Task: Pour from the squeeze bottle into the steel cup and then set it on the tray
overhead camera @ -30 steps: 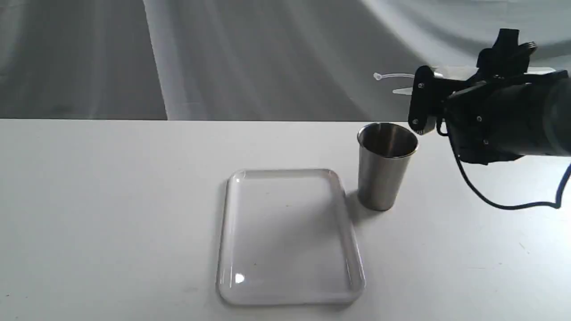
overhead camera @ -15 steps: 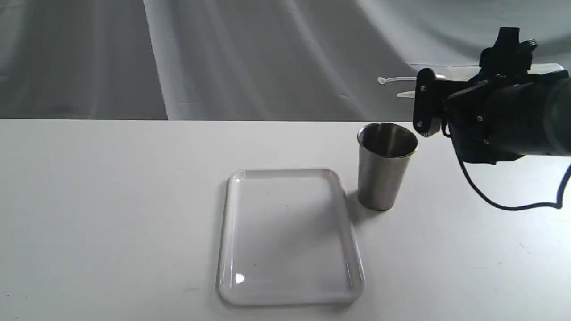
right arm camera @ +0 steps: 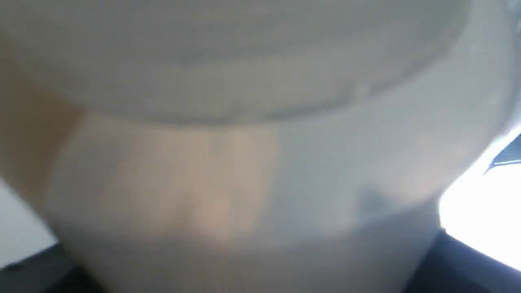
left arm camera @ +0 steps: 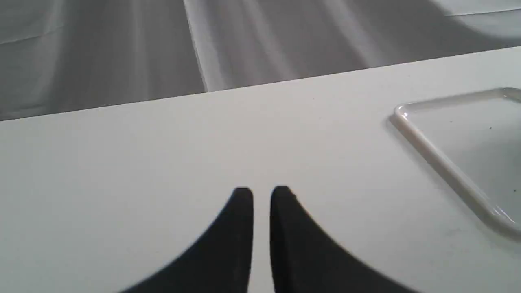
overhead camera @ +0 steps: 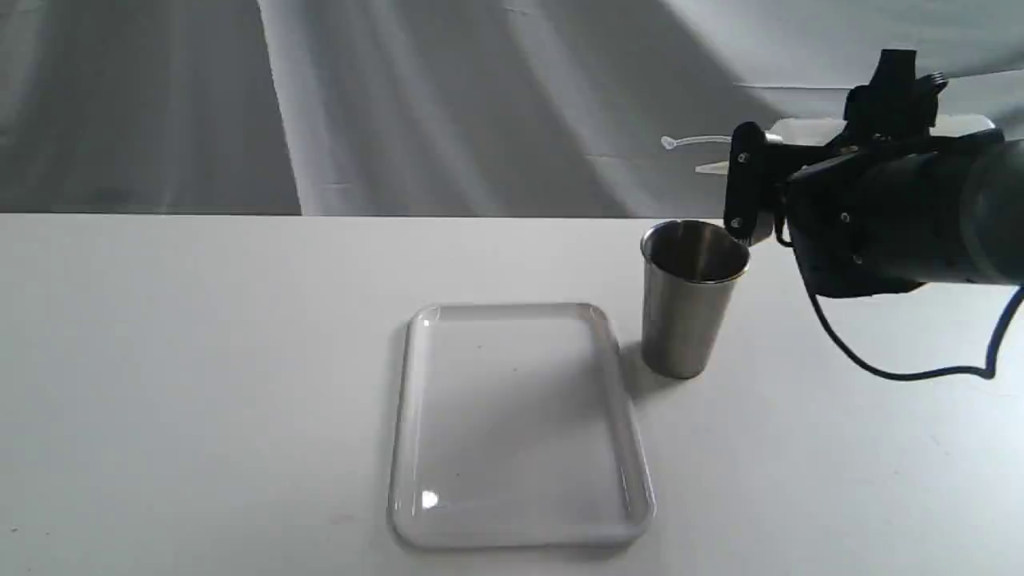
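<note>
One squeeze bottle (overhead camera: 804,128) clamped in the right end effector (overhead camera: 752,184); soft walls I'd guess, so hold its body gently.

- The right arm (overhead camera: 920,212) reaches in level from the right, raised above the table.
- The right gripper (overhead camera: 756,176) is clamped around the squeeze bottle (overhead camera: 804,128), holding it horizontal.
- The left gripper (left arm camera: 261,194) sits above the table, its black fingers (left arm camera: 244,228) almost touching and empty.
</note>
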`<state>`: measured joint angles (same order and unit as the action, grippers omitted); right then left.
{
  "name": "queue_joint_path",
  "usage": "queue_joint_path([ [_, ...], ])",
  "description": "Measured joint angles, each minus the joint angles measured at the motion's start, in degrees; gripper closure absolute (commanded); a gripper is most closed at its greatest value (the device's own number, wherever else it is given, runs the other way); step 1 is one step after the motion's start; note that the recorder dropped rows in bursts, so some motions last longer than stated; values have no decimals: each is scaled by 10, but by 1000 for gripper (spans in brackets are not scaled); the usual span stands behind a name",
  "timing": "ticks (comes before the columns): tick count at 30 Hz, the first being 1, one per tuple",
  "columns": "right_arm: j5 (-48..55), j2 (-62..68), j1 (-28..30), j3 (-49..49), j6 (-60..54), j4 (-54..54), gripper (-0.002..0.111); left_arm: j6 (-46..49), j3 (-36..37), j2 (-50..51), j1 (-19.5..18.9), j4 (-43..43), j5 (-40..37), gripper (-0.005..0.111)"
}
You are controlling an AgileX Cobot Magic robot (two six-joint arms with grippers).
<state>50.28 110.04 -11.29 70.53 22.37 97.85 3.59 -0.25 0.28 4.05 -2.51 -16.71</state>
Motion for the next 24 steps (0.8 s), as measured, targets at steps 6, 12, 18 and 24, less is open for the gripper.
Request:
queue_joint_path([
  [6,0,0,-1,0,0,0,59,0,0,0,0,0,0,98],
  [12,0,0,-1,0,0,0,59,0,0,0,0,0,0,98],
  [18,1,0,-1,0,-8,0,59,0,0,0,0,0,0,98],
  [24,19,0,-1,0,-61,0,59,0,0,0,0,0,0,98],
])
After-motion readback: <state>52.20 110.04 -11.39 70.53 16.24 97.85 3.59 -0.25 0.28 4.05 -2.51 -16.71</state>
